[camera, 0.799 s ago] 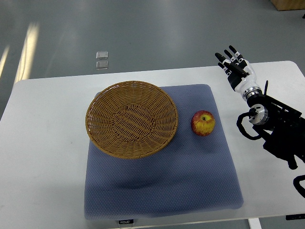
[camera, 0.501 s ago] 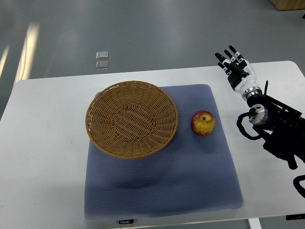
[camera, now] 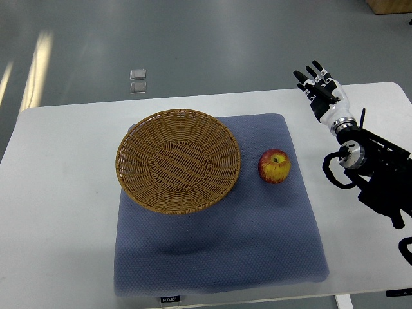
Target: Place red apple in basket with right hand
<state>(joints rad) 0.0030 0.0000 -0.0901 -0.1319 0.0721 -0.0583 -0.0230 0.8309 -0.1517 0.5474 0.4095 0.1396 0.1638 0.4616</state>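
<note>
A red and yellow apple (camera: 275,166) lies on the blue-grey mat (camera: 219,244), just right of the woven wicker basket (camera: 178,159). The basket holds nothing. My right hand (camera: 320,89) hovers over the table's far right part, up and to the right of the apple and well apart from it. Its fingers (camera: 309,73) are spread and hold nothing. The black forearm (camera: 376,174) comes in from the right edge. No left arm shows in the view.
The mat lies on a white table (camera: 61,193) whose far edge runs just beyond the basket. Grey floor shows behind it, with two small clear squares (camera: 138,80). A wooden box corner (camera: 389,6) sits at the top right.
My right hand has shifted slightly to the right and a little further from the apple. The apple and basket have not moved.
</note>
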